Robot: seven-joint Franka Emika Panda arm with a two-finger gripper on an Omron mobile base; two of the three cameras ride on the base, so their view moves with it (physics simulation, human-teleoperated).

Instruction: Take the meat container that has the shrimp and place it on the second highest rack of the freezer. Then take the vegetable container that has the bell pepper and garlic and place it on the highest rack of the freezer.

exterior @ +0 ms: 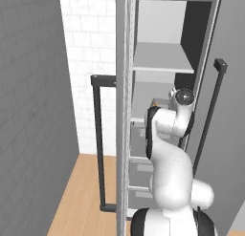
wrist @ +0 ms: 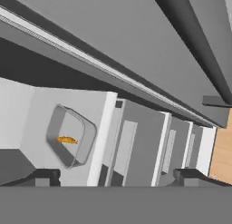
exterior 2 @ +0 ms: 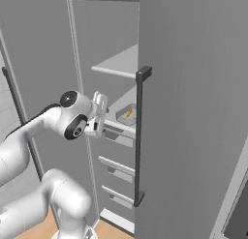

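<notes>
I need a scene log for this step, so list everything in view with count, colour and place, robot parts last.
meat container: one, grey tray, on the second highest rack, apart from the gripper.
shrimp: one, orange, lying inside the container.
racks: two, light grey, the highest one bare, the next one holding the container.
drawers: several, grey with pale fronts, stacked below the racks.
freezer doors: two, grey, swung open, each with a long black handle.
wall: one, white tile, left of the freezer.
floor: one, light wood, below the open doors.
arm: one, white with dark joints, reaching toward the freezer.
gripper: one, open, empty, just outside the rack with the container.
</notes>
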